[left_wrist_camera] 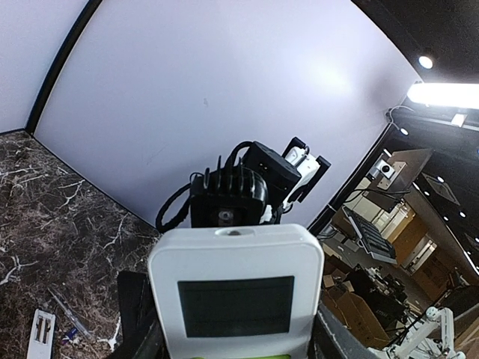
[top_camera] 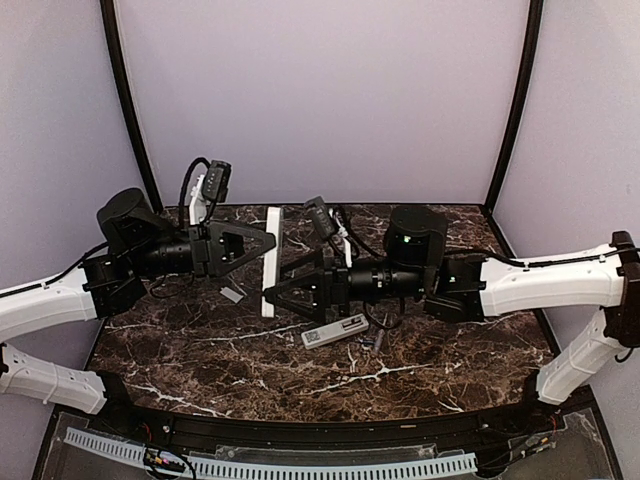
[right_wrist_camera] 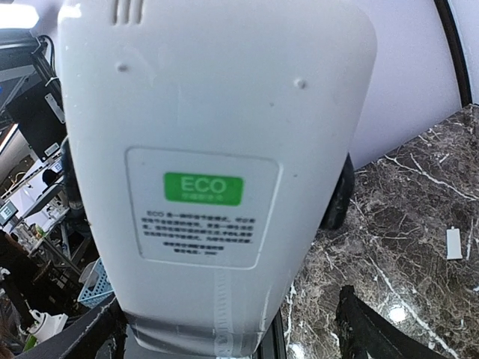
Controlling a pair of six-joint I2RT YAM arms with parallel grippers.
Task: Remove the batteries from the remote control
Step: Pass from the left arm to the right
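A long white remote (top_camera: 270,262) is held in the air between both arms. My left gripper (top_camera: 262,243) is shut on it. The left wrist view shows its front with a dark display (left_wrist_camera: 236,305), and the gripper (left_wrist_camera: 236,340) has fingers tight on both sides. My right gripper (top_camera: 272,292) sits at the remote's lower end. The right wrist view shows the remote's back with a green ECO label (right_wrist_camera: 203,188). There the gripper (right_wrist_camera: 228,340) has its jaws open, and marble shows between the remote and the right finger (right_wrist_camera: 374,329). A few small dark batteries (top_camera: 374,342) lie on the table.
A second white remote (top_camera: 335,331) lies on the dark marble table (top_camera: 200,360) in front of the right arm; it also shows in the left wrist view (left_wrist_camera: 43,333). A small flat cover (top_camera: 232,294) lies near the left gripper.
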